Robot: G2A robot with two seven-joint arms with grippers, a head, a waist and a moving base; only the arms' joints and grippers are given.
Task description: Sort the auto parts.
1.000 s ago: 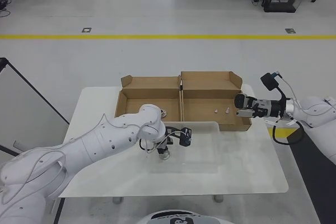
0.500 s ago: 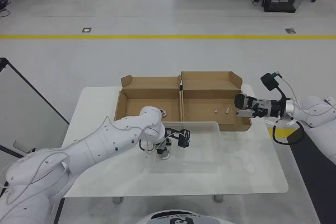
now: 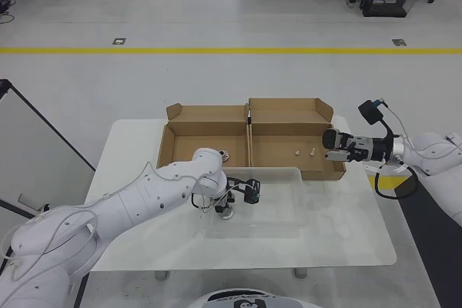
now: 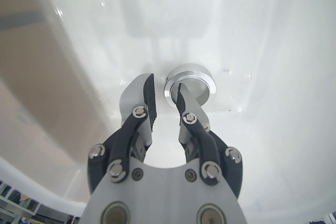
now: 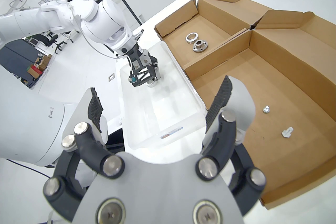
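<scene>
A shiny metal ring (image 4: 202, 74) lies on the floor of a clear plastic tray (image 3: 292, 172). My left gripper (image 4: 164, 81) is down in the tray and open. One of its fingers is inside the ring and the other just outside, so the ring's wall stands between the pads. In the right wrist view, the left gripper (image 5: 147, 78) shows at the tray's far end. My right gripper (image 3: 329, 145) hangs open and holds nothing, over the outer edge of the right cardboard box (image 3: 335, 171).
Two open cardboard boxes stand side by side behind the tray. The left box (image 5: 168, 28) holds a flat ring (image 5: 191, 37) and a flanged hub (image 5: 199, 45). The right box holds two small parts (image 5: 266, 109) (image 5: 287, 132). The tray (image 5: 168, 136) has thin, see-through walls.
My left wrist has shifted slightly over the ring in the tray. The right arm has not moved.
</scene>
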